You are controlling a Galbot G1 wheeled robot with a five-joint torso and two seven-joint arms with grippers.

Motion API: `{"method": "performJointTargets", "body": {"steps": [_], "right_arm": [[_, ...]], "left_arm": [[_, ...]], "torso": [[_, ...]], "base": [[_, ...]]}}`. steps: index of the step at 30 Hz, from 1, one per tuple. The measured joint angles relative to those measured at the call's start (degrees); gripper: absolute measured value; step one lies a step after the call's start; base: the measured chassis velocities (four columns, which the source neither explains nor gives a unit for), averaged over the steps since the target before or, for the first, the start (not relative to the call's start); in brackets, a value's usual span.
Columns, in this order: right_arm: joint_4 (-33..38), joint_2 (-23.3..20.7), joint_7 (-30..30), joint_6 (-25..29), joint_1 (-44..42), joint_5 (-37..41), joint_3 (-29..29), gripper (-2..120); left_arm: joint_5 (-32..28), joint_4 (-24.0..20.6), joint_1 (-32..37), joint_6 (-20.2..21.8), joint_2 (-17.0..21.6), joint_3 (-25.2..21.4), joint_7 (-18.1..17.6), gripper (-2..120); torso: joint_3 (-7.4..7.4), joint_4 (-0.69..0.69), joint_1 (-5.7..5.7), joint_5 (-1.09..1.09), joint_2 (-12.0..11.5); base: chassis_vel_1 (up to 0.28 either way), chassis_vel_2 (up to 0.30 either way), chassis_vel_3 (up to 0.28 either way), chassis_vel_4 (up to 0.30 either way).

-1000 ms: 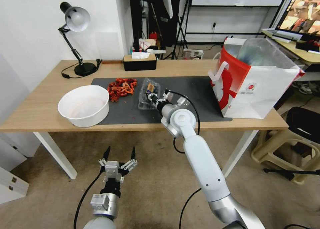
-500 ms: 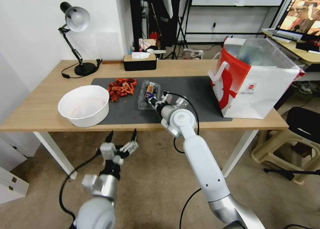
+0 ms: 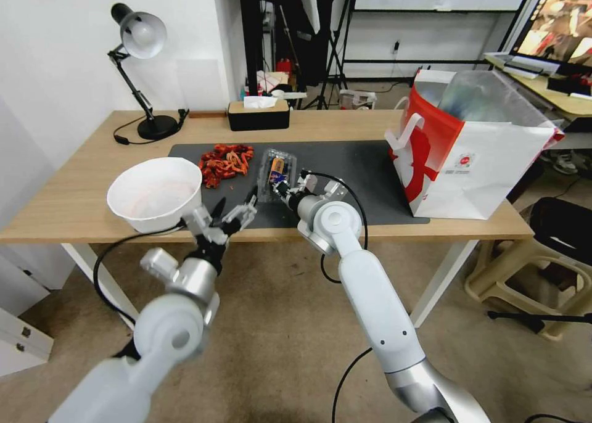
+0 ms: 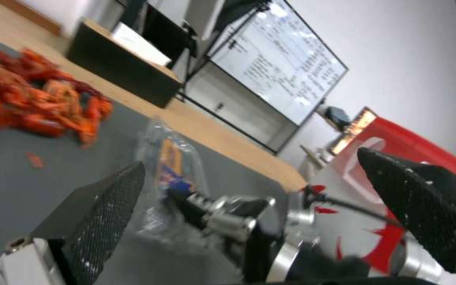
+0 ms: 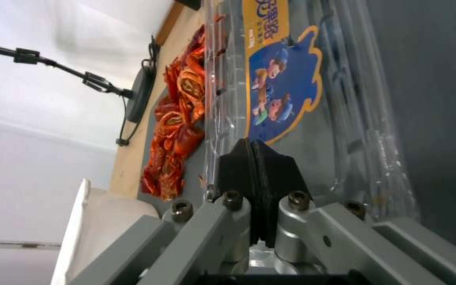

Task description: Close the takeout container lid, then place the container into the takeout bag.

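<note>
The right gripper [image 5: 251, 174] has its two black fingers pressed flat together, with nothing between them, and the tips rest against the near edge of the lid [image 5: 283, 79]. The takeout container [image 3: 277, 173] lies on the dark mat [image 3: 364, 164], between the red snack pile [image 3: 225, 161] and the takeout bag [image 3: 475, 158], which stands well apart at the mat's right end. The left gripper [image 3: 234, 202] hangs just before the table edge with fingers spread wide, near the white bowl [image 3: 154, 195].

The clamshell looks light, thin and slippery, so it probably slides when pushed and dents when squeezed hard. I think the best hold is across its short sides, on the stiffer rim, not on the flat labelled top.
</note>
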Motion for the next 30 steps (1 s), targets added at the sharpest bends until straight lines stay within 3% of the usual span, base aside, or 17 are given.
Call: {"method": "performJointTargets", "body": {"steps": [14,30], "right_arm": [[-0.32,-0.47,-0.33,-0.41,0.41,0.89,-1.28,0],[0.45,-1.07,-0.41,-0.45,-0.53,0.53,-1.08,0]], "left_arm": [[-8.46,6.62,-11.23,5.88,1.55,1.56,2.62,100],[-14.85,18.86,-25.34,10.74,0.20,9.95,2.45,100]], "torso": [[0.00,0.00,0.00,0.01,0.00],[0.00,0.00,-0.01,0.01,0.01]], "base": [[0.000,0.000,0.000,0.000],[0.000,0.000,0.000,0.000]]}}
